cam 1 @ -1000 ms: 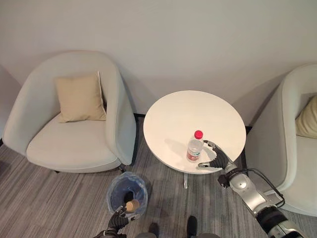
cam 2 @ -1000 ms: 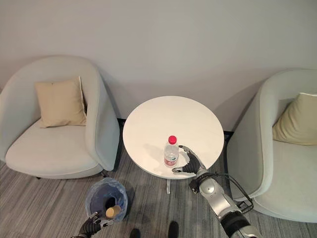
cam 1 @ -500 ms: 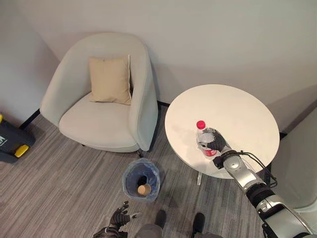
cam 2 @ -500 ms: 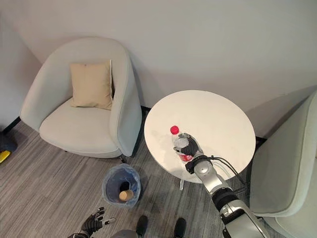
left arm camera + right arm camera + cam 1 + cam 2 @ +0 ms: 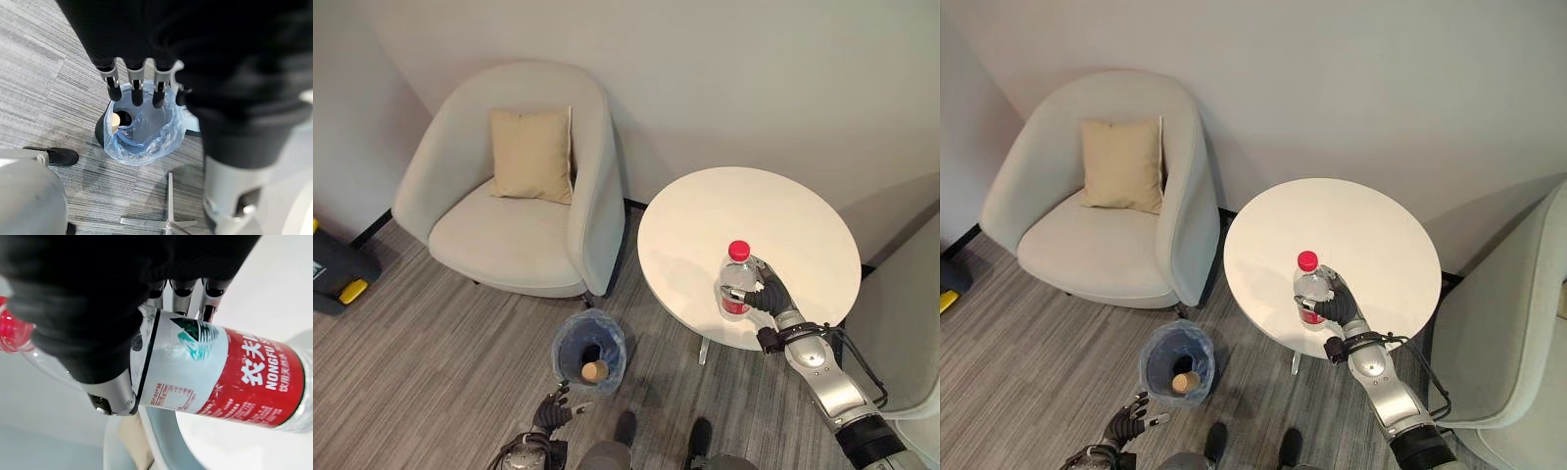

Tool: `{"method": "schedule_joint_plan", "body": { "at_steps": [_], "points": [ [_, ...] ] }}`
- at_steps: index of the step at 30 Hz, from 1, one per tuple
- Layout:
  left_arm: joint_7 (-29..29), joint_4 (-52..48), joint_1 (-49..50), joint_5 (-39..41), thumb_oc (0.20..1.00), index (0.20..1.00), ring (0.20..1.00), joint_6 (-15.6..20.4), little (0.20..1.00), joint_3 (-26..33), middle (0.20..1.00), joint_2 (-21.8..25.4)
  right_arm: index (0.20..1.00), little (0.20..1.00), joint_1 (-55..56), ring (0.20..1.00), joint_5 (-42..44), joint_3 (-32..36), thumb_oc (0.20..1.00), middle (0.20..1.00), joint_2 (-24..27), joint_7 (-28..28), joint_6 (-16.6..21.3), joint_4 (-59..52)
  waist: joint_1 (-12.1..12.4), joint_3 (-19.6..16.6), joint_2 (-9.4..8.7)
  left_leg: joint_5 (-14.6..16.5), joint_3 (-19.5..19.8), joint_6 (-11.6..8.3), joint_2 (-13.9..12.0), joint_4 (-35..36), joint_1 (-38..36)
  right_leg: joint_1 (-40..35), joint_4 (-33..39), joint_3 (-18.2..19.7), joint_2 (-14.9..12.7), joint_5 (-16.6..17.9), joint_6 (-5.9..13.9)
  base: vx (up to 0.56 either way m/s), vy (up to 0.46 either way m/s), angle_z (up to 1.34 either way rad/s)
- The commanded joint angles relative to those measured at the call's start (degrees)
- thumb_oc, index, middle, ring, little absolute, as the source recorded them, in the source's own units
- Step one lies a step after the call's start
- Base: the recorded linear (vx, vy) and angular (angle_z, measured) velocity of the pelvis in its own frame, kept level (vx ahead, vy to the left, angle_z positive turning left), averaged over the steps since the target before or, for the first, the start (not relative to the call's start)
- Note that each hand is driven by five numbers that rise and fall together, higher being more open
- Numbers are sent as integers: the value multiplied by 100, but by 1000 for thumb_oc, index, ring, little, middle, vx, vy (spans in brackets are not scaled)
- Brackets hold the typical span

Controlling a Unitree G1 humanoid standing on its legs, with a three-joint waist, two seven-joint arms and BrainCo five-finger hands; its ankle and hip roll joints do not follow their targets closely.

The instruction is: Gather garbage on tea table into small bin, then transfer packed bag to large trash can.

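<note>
The clear plastic bottle point(image 5: 735, 282) with a red cap is held upright just above the front part of the round white tea table point(image 5: 783, 211), and the right hand point(image 5: 766, 294) has its fingers and thumb curled round the labelled middle of it. It looks empty or nearly so, hence light; its thin smooth wall would likely give under a hard squeeze and slip under a loose one, so the label band, where the hand already sits, seems the sound place to hold. The right forearm comes in from the near right, rising to the table edge, with the hand closing on the bottle from its right side. The left hand point(image 5: 551, 413) hangs low near the floor, fingers straight and spread, holding nothing, just short of the small bin point(image 5: 590, 351), whose blue bag already holds a cork-coloured cup point(image 5: 595, 371)
</note>
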State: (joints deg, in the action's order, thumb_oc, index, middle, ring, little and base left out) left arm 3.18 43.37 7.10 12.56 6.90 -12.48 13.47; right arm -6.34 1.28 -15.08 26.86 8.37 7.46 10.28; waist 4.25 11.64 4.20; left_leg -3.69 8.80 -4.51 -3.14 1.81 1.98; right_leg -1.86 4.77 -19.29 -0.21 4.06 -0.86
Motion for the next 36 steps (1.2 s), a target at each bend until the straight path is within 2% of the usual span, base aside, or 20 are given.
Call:
{"method": "schedule_joint_plan", "body": {
  "at_steps": [1,5,8,11,12,15,16,19,23,24,26,28,30,34,36],
  "points": [
    [19,-52,-100,-1,1000,1000,1000,156,1000,-66,1000,280,200,200,-218,200,241,40,200,200,-98,21,577,-714,-180,-75,-467,553,-1045,4,62,-767,181,-368,-337,192,-416,-1246,308,-77,140,44],
    [85,-74,-191,-79,1000,1000,1000,196,1000,-71,1000,281,200,200,-262,200,268,27,200,200,-92,52,503,-765,-336,-20,-461,724,-2060,139,-151,-981,248,-284,-379,-53,-625,-1153,414,4,220,104],
    [77,3,-145,-126,1000,1000,1000,183,1000,-7,1000,294,200,200,-228,200,216,24,200,200,-137,31,454,-770,-314,-31,-485,824,-2114,222,-104,-985,237,-297,-446,-74,-737,-1131,485,104,272,21],
    [87,14,-100,-126,1000,1000,1000,177,1000,72,1000,333,200,200,-294,200,157,-63,200,200,-216,-9,420,-729,-235,-17,-545,899,-2091,296,-45,-1022,272,-258,-549,-9,-834,-1128,558,71,216,19],
    [83,18,-95,-136,1000,1000,1000,165,1000,191,1000,461,200,200,-406,200,168,-214,200,200,-353,-76,400,-686,-80,52,-629,1027,-2049,454,61,-1087,338,8,-1070,114,-1013,-1147,651,45,255,3],
    [85,45,-125,-157,1000,1000,1000,156,1000,232,1000,507,200,200,-461,200,150,-273,200,200,-386,-93,402,-663,-48,79,-648,1068,-2030,493,88,-1125,361,134,-1292,196,-1066,-1159,681,32,133,-2],
    [138,49,-201,-153,1000,1000,1000,166,1000,279,1000,592,200,200,-539,200,88,-371,200,200,-411,-97,400,-705,-58,161,-663,1115,-1897,547,163,-1110,342,394,-1650,484,-1007,-1150,732,66,119,23],
    [140,-6,-225,-111,1000,1000,1000,209,1000,288,1000,604,200,200,-595,200,28,-445,200,200,-370,-143,410,-751,-142,203,-631,1106,-1710,610,282,-966,227,713,-1665,1001,-718,-1111,714,78,88,22],
    [132,13,-275,-102,1000,1000,1000,229,1000,246,1000,590,200,200,-593,200,-11,-526,200,200,-340,-179,417,-761,-224,256,-610,1057,-1541,637,379,-806,131,999,-1497,1174,-539,-990,690,63,25,39],
    [86,-76,-267,-97,1000,1000,1000,252,1000,206,1000,605,200,200,-554,200,-50,-534,200,200,-293,-215,403,-724,-249,323,-616,1049,-1355,625,488,-820,95,1061,-1402,1287,-485,-935,699,42,-15,64],
    [85,-45,-261,-137,1000,1000,1000,258,1000,192,1000,583,200,200,-525,200,-58,-557,200,200,-292,-224,446,-736,-227,361,-637,1076,-1265,611,568,-923,164,992,-1302,1257,-541,-890,684,52,-100,61],
    [112,57,-216,-136,1000,1000,1000,260,1000,149,1000,538,200,200,-835,200,-115,-932,200,200,-218,-288,434,-606,-61,463,-593,1004,-1129,463,530,-1004,430,924,-1045,1087,-517,-830,569,24,-203,53],
    [132,66,-266,-111,1000,1000,1000,268,1000,98,1000,533,200,200,-961,200,-98,-998,200,200,-243,-273,425,-555,-49,549,-580,977,-1096,439,521,-1063,560,1022,-1091,1060,-528,-831,550,-76,-59,26],
    [271,-45,-674,78,1000,1000,1000,331,1000,-145,1000,561,200,200,-1702,200,1,-1275,200,200,-406,-83,417,-216,28,933,-489,904,-958,345,486,-1495,1299,1652,-1571,903,-623,-909,461,-142,-70,14],
    [350,-97,-921,192,1000,1000,1000,365,1000,-296,1000,578,200,200,-2134,200,-2,-1402,200,200,-555,84,412,86,80,1114,-421,942,-903,324,471,-1844,1764,2099,-2018,805,-695,-1072,414,-105,-57,35]
  ]
}}
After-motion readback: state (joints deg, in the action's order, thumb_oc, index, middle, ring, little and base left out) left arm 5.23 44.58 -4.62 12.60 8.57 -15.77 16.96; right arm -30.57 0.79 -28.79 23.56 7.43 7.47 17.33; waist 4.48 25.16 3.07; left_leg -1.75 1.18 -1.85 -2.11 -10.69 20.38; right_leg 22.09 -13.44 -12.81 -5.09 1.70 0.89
